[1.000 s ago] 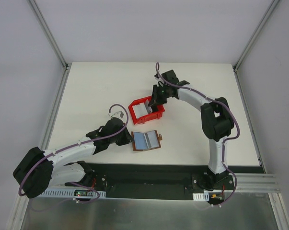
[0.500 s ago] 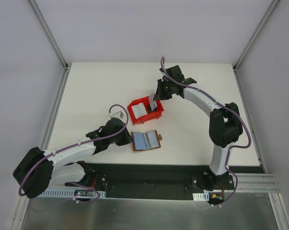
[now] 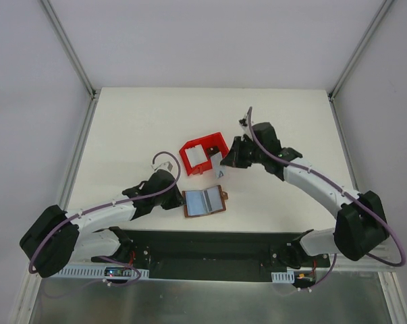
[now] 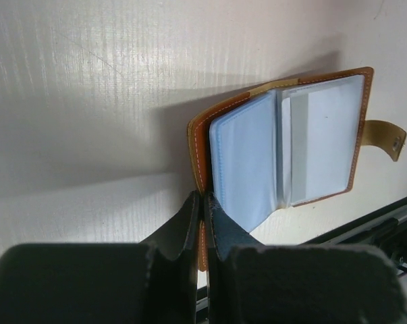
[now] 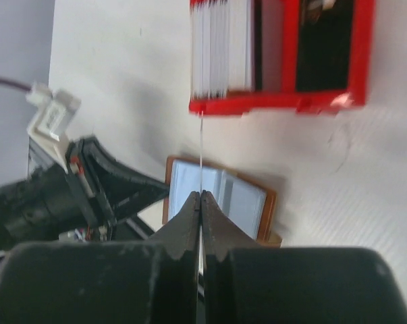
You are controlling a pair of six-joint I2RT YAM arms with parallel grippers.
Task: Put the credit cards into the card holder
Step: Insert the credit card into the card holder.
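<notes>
The brown card holder [image 3: 204, 201] lies open on the table, pale blue sleeves up; it also shows in the left wrist view [image 4: 291, 148] and the right wrist view [image 5: 247, 199]. My left gripper [image 3: 179, 200] is shut on the holder's left cover edge [image 4: 203, 202]. My right gripper [image 3: 223, 164] is shut on one credit card [image 3: 217, 165], held on edge between the bin and the holder; in the right wrist view [image 5: 201, 196] the card is a thin line [image 5: 201, 152] above the holder. More credit cards [image 5: 220, 47] stand in the red bin.
The red plastic bin [image 3: 213, 140] sits just behind the holder, with two compartments [image 5: 284, 101]; one holds the card stack. The holder's clasp tab [image 4: 385, 138] sticks out on its right side. The table's near edge and a black rail lie close below the holder.
My right gripper has lifted a card out of the red bin and carried it nearer, toward the holder. The right arm has swung out to the right. The holder shifted slightly left.
</notes>
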